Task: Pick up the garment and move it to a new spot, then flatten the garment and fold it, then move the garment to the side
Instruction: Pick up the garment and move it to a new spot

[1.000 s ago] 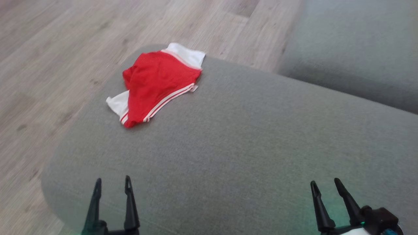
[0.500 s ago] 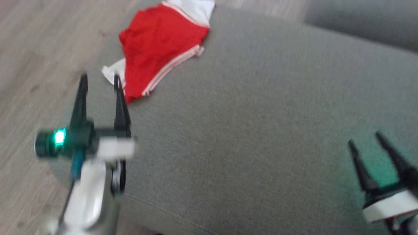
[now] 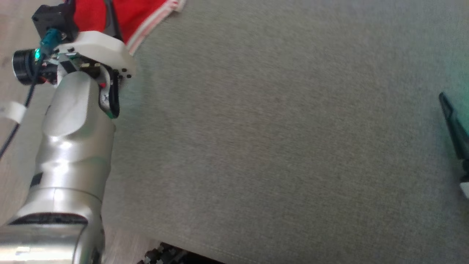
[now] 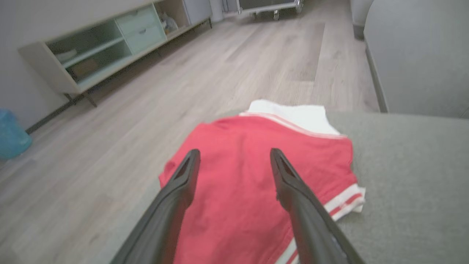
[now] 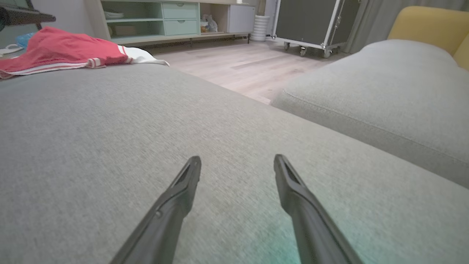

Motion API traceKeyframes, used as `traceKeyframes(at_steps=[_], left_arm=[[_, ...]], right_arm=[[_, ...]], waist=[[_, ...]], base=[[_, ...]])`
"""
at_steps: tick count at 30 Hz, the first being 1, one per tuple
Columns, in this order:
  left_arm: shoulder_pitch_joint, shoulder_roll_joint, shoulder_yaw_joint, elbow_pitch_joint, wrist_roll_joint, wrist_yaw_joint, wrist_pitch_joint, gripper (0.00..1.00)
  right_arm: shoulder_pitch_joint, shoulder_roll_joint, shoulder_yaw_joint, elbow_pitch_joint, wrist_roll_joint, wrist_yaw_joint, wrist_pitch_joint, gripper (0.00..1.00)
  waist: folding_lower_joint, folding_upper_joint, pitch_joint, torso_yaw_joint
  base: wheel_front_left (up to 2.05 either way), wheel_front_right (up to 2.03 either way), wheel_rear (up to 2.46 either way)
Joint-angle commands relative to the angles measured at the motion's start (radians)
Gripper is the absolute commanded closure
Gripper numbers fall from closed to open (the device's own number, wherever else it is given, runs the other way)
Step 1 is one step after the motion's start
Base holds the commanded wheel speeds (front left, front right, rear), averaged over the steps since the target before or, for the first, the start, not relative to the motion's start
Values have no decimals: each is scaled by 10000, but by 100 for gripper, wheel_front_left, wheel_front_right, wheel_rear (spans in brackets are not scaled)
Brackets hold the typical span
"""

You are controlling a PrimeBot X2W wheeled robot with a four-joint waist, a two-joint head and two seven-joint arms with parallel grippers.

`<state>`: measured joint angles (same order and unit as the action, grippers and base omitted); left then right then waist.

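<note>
The garment (image 4: 249,190) is a red piece with white trim and white panels, lying crumpled near the far left corner of a grey sofa cushion (image 3: 274,128). My left gripper (image 4: 234,156) is open and hovers just above the red cloth, one finger over each side of it, with nothing between them. In the head view the garment (image 3: 135,14) is cut off at the top edge, partly behind my left arm (image 3: 73,121). My right gripper (image 5: 237,161) is open over bare cushion, far from the garment (image 5: 62,51). One of its fingers (image 3: 454,128) shows at the head view's right edge.
Wooden floor (image 4: 220,73) lies beyond the cushion's left and far edges. A second grey cushion (image 5: 384,91) sits across a gap to the right, with a yellow cushion (image 5: 428,22) behind. A sideboard (image 4: 102,47), a blue object (image 4: 11,135) and a wheeled case (image 5: 311,22) stand further off.
My left arm has reached forward to the garment, still open. The head camera has tipped down and forward, so the garment slid to the top edge. The right gripper shifted toward the right edge.
</note>
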<state>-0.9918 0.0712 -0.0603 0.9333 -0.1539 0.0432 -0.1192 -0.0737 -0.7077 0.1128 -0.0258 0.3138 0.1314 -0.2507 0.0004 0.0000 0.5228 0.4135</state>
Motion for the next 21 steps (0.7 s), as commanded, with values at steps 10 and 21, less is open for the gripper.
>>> traceKeyframes(at_steps=[10,21], left_arm=[[-862,859,593,2527,-583,-205,744,0],[-1671,1339,61,2710,-202,-470,-952,100]], right_arm=[[-22,-672,-310,-621,185,-7,-61,0],[-372,-30,49,-283,40,-7,-101,0]], waist=[[-4,0,1519,-1041],[-4,0,834,-1194]], base=[[0,0,0],[0,0,0]])
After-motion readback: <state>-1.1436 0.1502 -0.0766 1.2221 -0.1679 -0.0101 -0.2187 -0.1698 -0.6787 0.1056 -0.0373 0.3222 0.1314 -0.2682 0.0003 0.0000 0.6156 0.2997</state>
